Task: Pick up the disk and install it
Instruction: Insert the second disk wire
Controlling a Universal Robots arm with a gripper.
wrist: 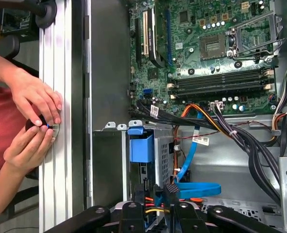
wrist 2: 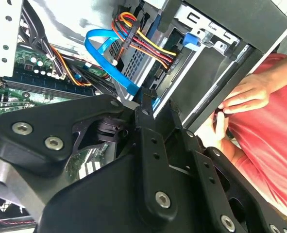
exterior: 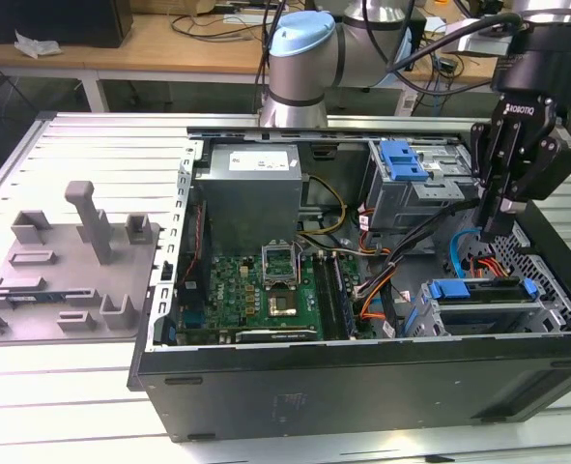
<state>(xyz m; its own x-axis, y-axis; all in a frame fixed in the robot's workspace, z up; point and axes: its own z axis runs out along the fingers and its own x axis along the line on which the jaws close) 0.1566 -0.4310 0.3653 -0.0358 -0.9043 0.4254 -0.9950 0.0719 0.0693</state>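
Observation:
The disk [exterior: 482, 293], silver with a blue carrier bracket, sits in the drive cage at the near corner of the open computer case, on the exterior view's right. My gripper [exterior: 495, 224] hangs just above and behind it, over the blue and orange cables. In the first wrist view the blue bracket of the disk [wrist: 141, 148] lies in the cage ahead of my gripper [wrist: 156, 213]. The fingers [wrist: 131, 214] stand a little apart with only cables showing between them. They hold nothing.
A person's hands [wrist: 34, 121] work at the table's edge, apart from the case, also seen as hands [wrist 2: 240, 94]. The motherboard [exterior: 266, 285] fills the case's middle. A grey fixture [exterior: 72, 261] with posts lies on the exterior view's left. A blue latch [exterior: 404, 159] tops the far cage.

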